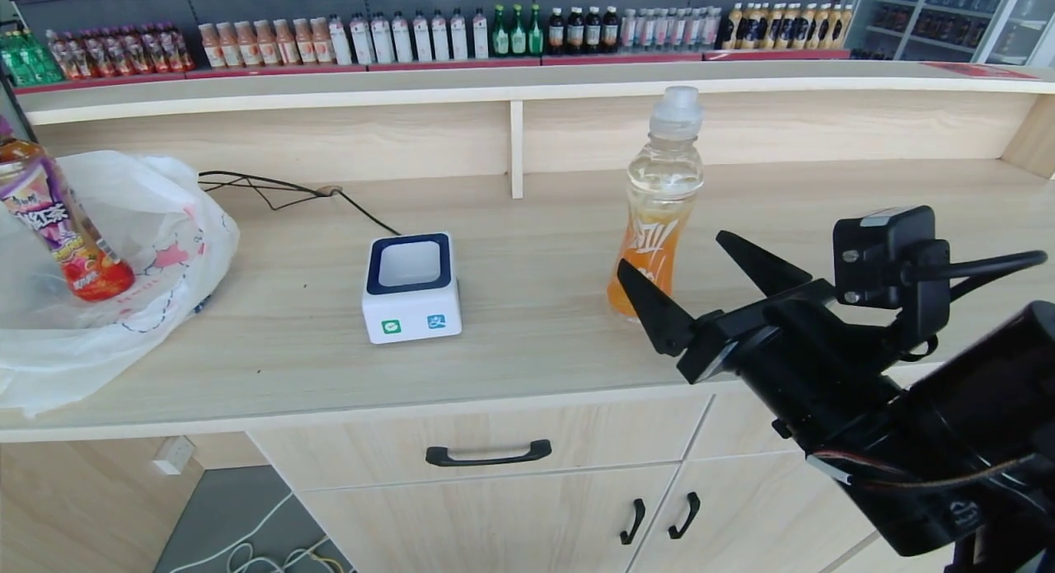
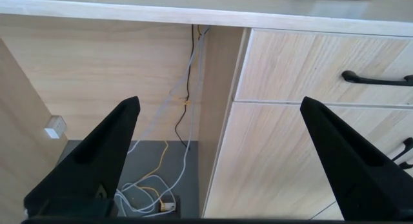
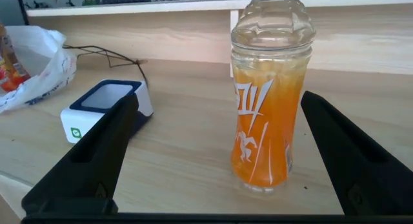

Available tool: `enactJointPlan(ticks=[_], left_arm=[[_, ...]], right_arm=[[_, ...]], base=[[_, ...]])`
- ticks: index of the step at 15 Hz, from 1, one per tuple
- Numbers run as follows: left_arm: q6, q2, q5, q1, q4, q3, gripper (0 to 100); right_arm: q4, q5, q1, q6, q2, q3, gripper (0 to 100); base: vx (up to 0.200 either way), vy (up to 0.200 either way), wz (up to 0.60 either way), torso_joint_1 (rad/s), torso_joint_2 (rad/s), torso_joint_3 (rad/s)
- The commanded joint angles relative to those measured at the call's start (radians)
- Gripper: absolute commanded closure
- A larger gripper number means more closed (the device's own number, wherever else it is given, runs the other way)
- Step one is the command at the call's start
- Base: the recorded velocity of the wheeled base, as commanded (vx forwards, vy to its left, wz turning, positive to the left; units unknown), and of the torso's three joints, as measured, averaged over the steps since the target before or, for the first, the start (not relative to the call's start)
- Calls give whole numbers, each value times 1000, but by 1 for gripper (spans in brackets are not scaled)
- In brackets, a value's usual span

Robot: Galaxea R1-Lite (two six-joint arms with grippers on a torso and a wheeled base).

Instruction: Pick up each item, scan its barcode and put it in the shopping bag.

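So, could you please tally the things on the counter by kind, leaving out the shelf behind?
2 bottles: orange bottle, red bottle
1 scanner
1 bag
1 cable
Total: 5

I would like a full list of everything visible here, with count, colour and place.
orange drink bottle: 1, clear with orange liquid, upright on the counter, right of centre
scanner: 1, white with dark blue top, counter middle
shopping bag: 1, translucent white, counter's left end
tea bottle: 1, red-brown, tilted at the bag
cable: 1, black, behind the scanner
shelf bottles: many, mixed colours, rear shelf
cabinet handles: 3, black, below the counter
counter: 1, light wood, spanning the head view
left gripper: 1, black, open, low before the cabinet
right gripper: 1, black, open, just before the orange drink bottle
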Motion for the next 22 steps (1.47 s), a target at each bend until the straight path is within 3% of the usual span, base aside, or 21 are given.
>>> enactJointPlan(ticks=[1, 6, 13, 17, 22], left_arm=[[-1, 0, 0, 1, 0, 0, 0], [-1, 0, 2, 1, 0, 0, 0], [-1, 0, 0, 1, 0, 0, 0], [-1, 0, 2, 1, 0, 0, 0], [-1, 0, 2, 1, 0, 0, 0]], right_arm=[[46, 0, -9, -3, -1, -21, 0], [217, -6, -57, -13, 19, -139, 0], [228, 0, -138, 12, 94, -228, 0], [382, 5, -146, 40, 102, -348, 0], [401, 6, -182, 53, 136, -366, 0]], base=[[0, 0, 0, 0, 0, 0], [0, 0, 0, 0, 0, 0], [0, 0, 0, 0, 0, 0], [0, 0, 0, 0, 0, 0], [0, 0, 0, 0, 0, 0]])
